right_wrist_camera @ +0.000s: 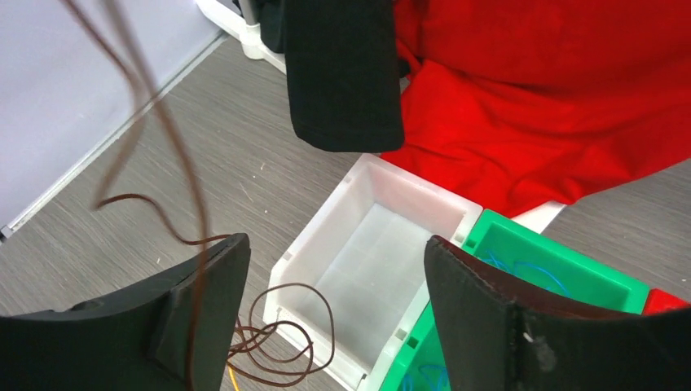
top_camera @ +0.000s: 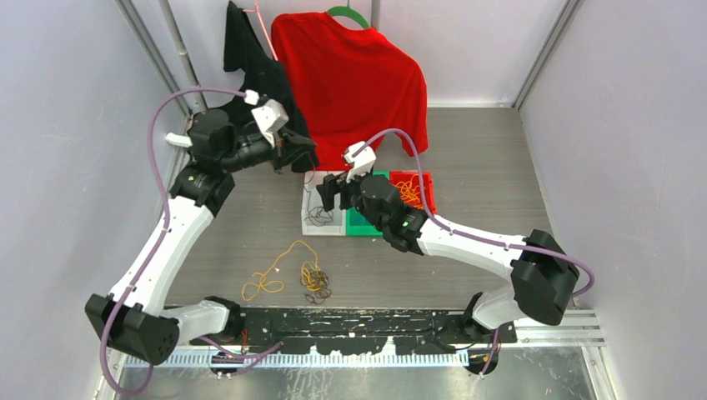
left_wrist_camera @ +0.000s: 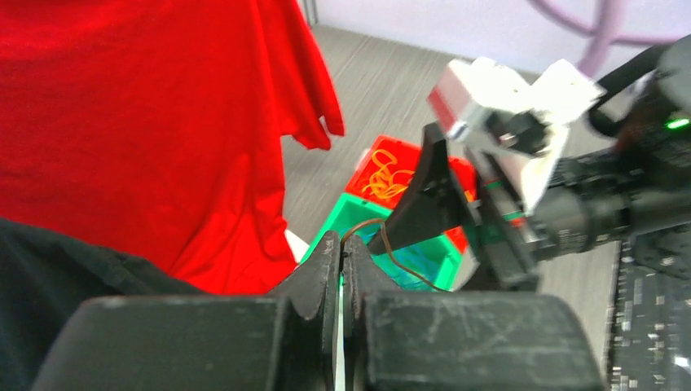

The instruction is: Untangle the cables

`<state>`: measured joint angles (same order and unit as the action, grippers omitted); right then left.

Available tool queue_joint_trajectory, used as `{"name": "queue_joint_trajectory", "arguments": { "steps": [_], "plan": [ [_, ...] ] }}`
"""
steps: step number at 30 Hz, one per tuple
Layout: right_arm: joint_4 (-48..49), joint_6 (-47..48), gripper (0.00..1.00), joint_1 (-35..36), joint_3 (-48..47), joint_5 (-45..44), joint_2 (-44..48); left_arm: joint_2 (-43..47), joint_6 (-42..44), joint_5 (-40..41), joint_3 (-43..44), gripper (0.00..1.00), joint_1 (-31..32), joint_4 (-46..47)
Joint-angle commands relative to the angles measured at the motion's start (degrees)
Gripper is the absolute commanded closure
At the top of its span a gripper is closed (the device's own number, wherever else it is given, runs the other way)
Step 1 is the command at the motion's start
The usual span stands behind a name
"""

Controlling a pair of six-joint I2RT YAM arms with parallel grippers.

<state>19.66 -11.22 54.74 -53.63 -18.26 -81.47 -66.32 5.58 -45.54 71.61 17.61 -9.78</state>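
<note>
Dark brown cable (left_wrist_camera: 371, 220) clamped in left gripper (left_wrist_camera: 341, 244), jaws together on it. Strand hangs past right gripper (right_wrist_camera: 334, 252), jaws wide apart over white bin (right_wrist_camera: 383, 261); loops lie at bin's near corner. Centre strand over bin before release, lest loops drape outside.

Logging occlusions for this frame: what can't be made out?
- Top view: left gripper, jaws lost against the black cloth.
- Top view: green bin, mostly hidden under the right arm.
- Right wrist view: dark brown cable, upper end cut by the top edge.
- Right wrist view: red bin, only a corner at the right edge.
</note>
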Motion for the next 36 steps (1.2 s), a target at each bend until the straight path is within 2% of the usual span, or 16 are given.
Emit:
{"name": "queue_joint_trajectory", "arguments": {
  "steps": [1,5,10,22,26,28,30,33,36],
  "plan": [
    [-0.57,-0.95,0.14,-1.15,0.64,2.20,0.82,-3.28,8.82,6.29,-1.67,1.00,1.11,6.08],
    [-3.31,-1.10,0.10,-1.78,1.60,1.35,1.80,-6.86,12.21,9.04,-1.65,1.00,1.12,5.41],
    [-4.55,-1.96,0.02,-1.90,4.74,-3.49,4.09,-11.93,14.61,8.05,-0.73,1.00,1.22,5.20],
    [-5.64,-3.47,0.00,-3.06,6.30,2.75,6.30,-16.85,21.35,14.08,2.39,1.00,1.77,1.65],
    [-5.77,-4.40,0.00,-3.23,6.42,1.66,7.98,-18.53,26.49,16.15,3.26,1.00,3.50,-4.50],
    [-5.85,-4.77,0.00,-3.37,6.55,0.74,8.98,-20.32,29.48,16.44,4.73,0.93,4.05,-8.24],
    [-6.27,-4.99,0.00,-3.62,6.85,-1.43,10.07,-22.68,30.27,17.39,8.03,0.73,4.08,-13.14],
    [-8.02,-6.19,0.00,-4.70,7.18,-1.05,11.94,-27.07,32.41,17.88,14.61,0.68,4.13,-23.38],
    [-9.12,-8.16,0.00,-5.70,7.84,-0.45,13.78,-29.60,32.01,18.68,17.77,0.66,4.10,-26.62]
  ]
}}
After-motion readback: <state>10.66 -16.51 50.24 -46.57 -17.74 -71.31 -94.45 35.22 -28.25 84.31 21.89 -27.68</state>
